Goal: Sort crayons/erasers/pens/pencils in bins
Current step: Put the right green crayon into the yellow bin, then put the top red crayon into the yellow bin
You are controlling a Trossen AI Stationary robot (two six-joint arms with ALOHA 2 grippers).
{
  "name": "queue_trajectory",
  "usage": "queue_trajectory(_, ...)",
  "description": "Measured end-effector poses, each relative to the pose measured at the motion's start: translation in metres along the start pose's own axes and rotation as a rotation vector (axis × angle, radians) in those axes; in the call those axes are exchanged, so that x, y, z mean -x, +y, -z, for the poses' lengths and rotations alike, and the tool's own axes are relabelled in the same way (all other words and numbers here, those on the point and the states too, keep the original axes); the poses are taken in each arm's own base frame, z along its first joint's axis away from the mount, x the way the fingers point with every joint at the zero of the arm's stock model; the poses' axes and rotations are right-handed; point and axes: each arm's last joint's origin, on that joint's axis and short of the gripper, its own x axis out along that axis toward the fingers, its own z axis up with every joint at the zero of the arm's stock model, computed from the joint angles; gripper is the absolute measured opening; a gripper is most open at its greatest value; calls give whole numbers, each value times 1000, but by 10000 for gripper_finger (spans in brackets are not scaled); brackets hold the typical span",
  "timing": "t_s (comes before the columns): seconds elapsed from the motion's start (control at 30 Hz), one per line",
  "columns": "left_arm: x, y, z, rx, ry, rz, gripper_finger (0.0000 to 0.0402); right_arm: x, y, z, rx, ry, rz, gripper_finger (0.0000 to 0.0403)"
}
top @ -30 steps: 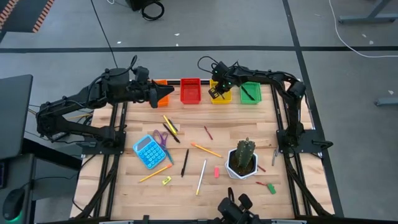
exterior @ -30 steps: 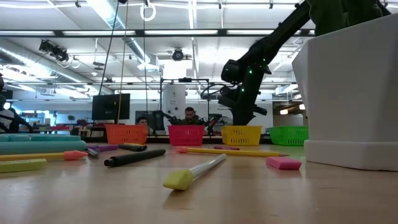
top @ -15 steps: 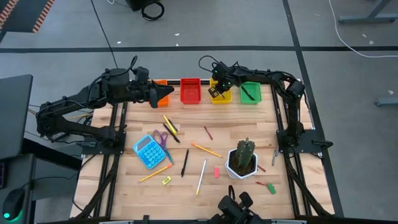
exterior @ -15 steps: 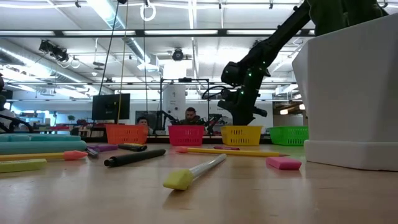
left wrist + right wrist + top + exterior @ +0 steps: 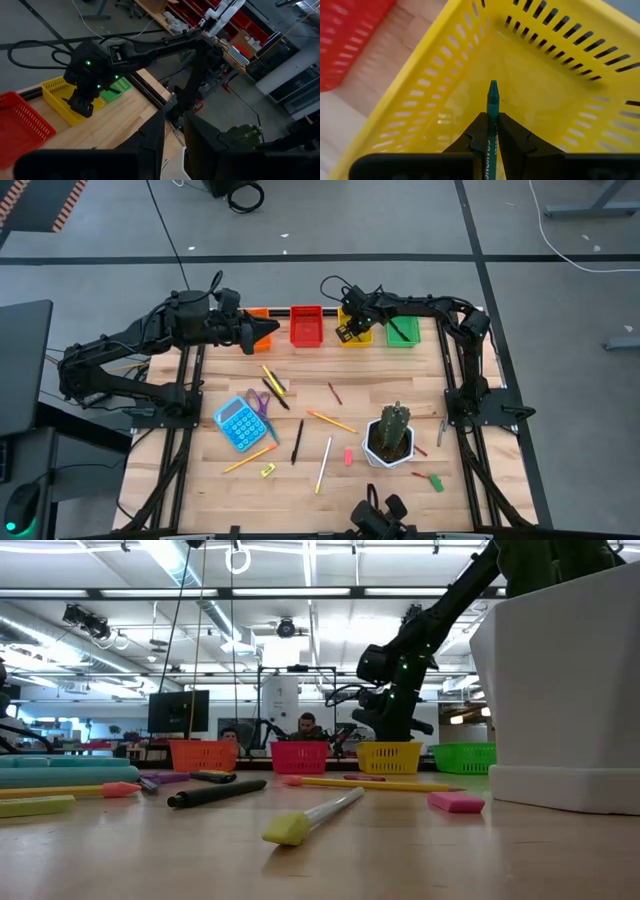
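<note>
Letting go off-centre could bounce the green crayon [image 5: 492, 107] off the yellow bin's [image 5: 358, 336] rim; the right gripper [image 5: 489, 131] pinches it, tip down, over that bin at the table's twelve o'clock. Left gripper [image 5: 262, 332], partly open on nothing visible, waits near the orange bin [image 5: 258, 312]. Four bins in all; one cactus pot [image 5: 390, 442] at four o'clock.

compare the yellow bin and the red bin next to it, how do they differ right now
Colour: the yellow bin is yellow, the red bin red. 
Attention: the right gripper hangs over the yellow bin, shut on a green crayon pointing into it; nothing hovers over the red bin. 
Position: the yellow bin sits between the red bin and the green bin; the red bin sits nearer the left gripper. 
Shared: both are slotted rectangular baskets along the table's far edge.
</note>
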Motion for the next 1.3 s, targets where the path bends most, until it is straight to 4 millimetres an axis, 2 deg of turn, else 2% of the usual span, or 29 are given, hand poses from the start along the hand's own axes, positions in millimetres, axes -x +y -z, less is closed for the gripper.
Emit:
queue_trajectory(0.27, 0, 0, 0, 3, 10, 11, 80, -3, -1, 4, -5, 8, 1, 44)
queue_trajectory(0.6, 0, 0, 1, 3, 17, 12, 82, -2, 0, 2, -33, 1, -12, 89)
queue_trajectory(0.8, 0, 2, 4, -1, 46, -12, 78, 8, 7, -12, -35, -29, -84, 97)
queue_trajectory(0.93, 1, 6, 9, -13, 97, -51, 82, 23, 15, -25, -24, -38, -96, 97)
queue_trajectory(1.03, 2, 12, 15, -8, 160, -118, 84, 36, 24, -32, -1, -23, -97, 97)
queue_trajectory(1.3, 11, 43, 38, 109, 348, -524, 85, 70, 52, -35, 53, 55, -97, 97)
